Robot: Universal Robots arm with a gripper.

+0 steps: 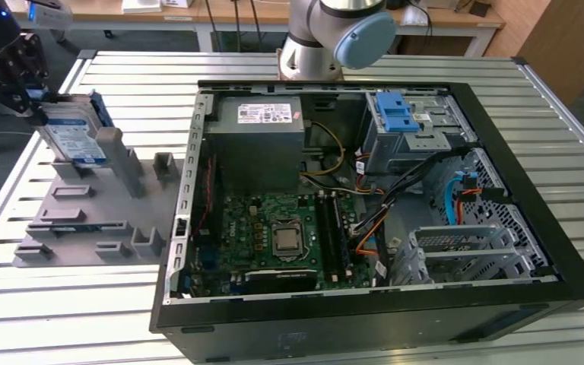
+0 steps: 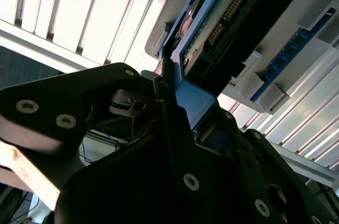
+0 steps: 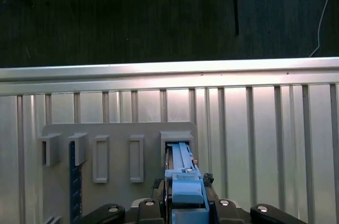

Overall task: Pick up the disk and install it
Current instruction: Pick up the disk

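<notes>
The gripper [image 1: 34, 97] hangs at the exterior view's far left, jaws clamped on the disk [image 1: 74, 137].

Soft, even overhead light covers the ribbed silver metal counter [image 1: 69, 304] in the exterior view. In the second wrist view its slats flare white, and the black end effector [image 2: 183, 107] clamping the blue-framed silver disk [image 2: 217, 17] is backlit, nearly silhouetted. Beyond the counter's edge, the first wrist view's dark floor [image 3: 159, 17] is dim.

Robotics lab or workshop: slatted metal workbench [image 1: 546, 99], open computer tower [image 1: 373, 323], desks [image 1: 170, 9] behind.
</notes>
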